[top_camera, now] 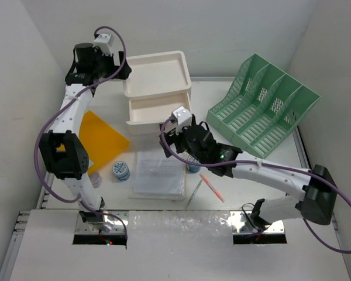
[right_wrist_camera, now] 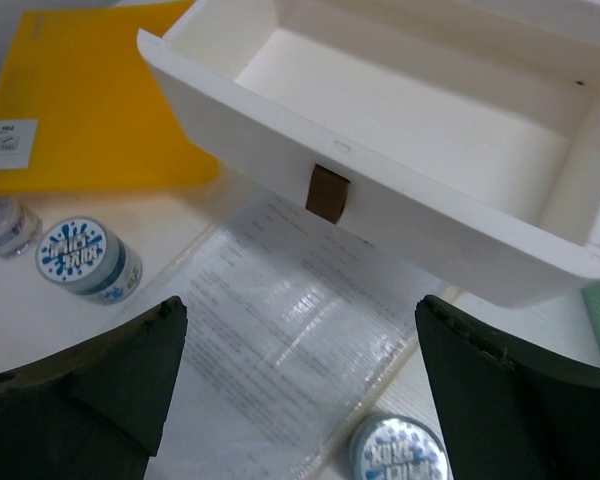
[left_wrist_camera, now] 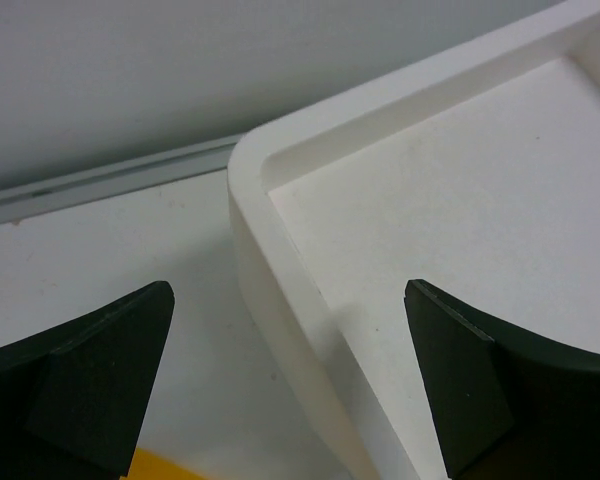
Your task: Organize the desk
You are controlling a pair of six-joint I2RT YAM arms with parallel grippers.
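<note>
Both wide open and empty: right end effector (right_wrist_camera: 300,315), left end effector (left_wrist_camera: 288,290). Just ahead of the right one, the drawer (right_wrist_camera: 250,135) stands pulled out, presumably to receive clutter.

The left claw (left_wrist_camera: 288,295) is spread wide, with nothing between its jaws. Its two dark fingers (left_wrist_camera: 90,390) fill the lower corners of the view, one on each side. Between and beyond them lies the rounded corner of a white tray (left_wrist_camera: 380,100), with a thick raised rim and a flat, bare recessed floor that runs off to the upper right. The tray's outer wall drops to the white tabletop (left_wrist_camera: 130,240) on the left. A thin metal rail (left_wrist_camera: 110,180) runs along the tabletop's far edge, below a plain grey wall (left_wrist_camera: 180,70). A small yellow sliver (left_wrist_camera: 155,467) shows at the bottom edge, just beside the left-hand finger.
</note>
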